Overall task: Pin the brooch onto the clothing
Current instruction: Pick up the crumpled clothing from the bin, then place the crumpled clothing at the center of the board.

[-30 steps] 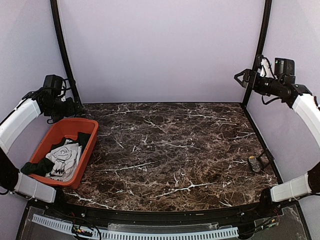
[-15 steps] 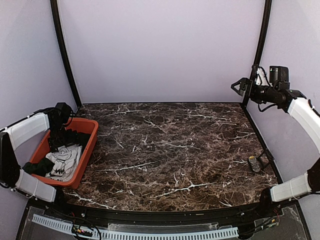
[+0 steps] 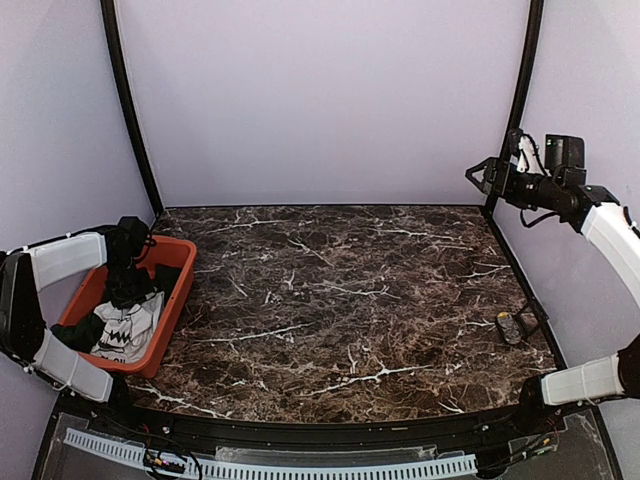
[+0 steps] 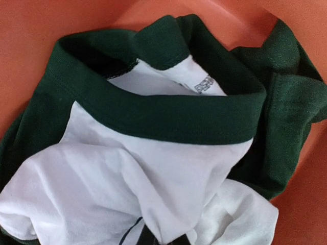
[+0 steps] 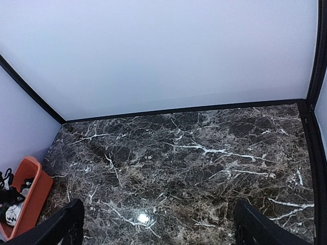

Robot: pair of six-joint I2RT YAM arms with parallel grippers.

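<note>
The clothing lies crumpled in an orange bin at the table's left edge: a white T-shirt with dark green collar and sleeves and a black print. My left gripper reaches down into the bin. In the left wrist view the left gripper is shut on a gathered fold of the clothing's white fabric, just below the green collar. The brooch, a small grey and gold thing, lies near the table's right edge. My right gripper hangs high at the back right, open and holding nothing.
The bin's orange wall rises close around the shirt. A thin black stand is next to the brooch. The dark marble tabletop spreads below the right gripper, with the bin at its far left.
My left arm came down from above the bin's back corner into the bin, and its gripper shut on the shirt. The right arm shifted slightly and stays open.
</note>
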